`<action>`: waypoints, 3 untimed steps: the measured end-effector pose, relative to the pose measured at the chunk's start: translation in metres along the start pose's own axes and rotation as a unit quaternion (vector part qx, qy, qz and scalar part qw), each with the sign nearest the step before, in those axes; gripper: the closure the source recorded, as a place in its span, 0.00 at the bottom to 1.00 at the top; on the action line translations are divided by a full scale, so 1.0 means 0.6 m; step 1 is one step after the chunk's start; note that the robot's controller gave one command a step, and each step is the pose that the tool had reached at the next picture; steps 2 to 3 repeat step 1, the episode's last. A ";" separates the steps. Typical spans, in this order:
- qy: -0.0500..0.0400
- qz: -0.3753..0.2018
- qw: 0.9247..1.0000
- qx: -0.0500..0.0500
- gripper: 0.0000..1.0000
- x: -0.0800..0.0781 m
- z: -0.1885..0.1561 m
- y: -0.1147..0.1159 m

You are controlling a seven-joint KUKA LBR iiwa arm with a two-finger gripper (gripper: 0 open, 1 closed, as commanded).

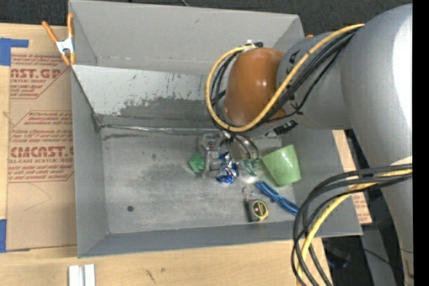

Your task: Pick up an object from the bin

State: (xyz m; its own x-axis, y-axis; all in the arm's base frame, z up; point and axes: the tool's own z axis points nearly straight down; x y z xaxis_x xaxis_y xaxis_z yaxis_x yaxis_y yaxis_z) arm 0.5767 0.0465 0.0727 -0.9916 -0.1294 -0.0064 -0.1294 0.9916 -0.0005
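Just beside the claw (223,152), blue scrap (226,175)

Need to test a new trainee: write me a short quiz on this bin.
1. True or false: the light green cup lies toward the view's right of the gripper.
2. Which lies closest to the wall of the bin at the view's bottom? A. the cup B. the black-and-yellow round thing C. the gripper
3. Fill in: the long tool beside the cup is ____.
Key: 1 true; 2 B; 3 blue.
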 end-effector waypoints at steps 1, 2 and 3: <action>-0.002 -0.037 0.999 -0.001 1.00 0.036 -0.291 0.056; -0.002 -0.037 0.999 -0.001 1.00 0.036 -0.291 0.056; -0.002 -0.037 0.999 -0.001 1.00 0.036 -0.291 0.056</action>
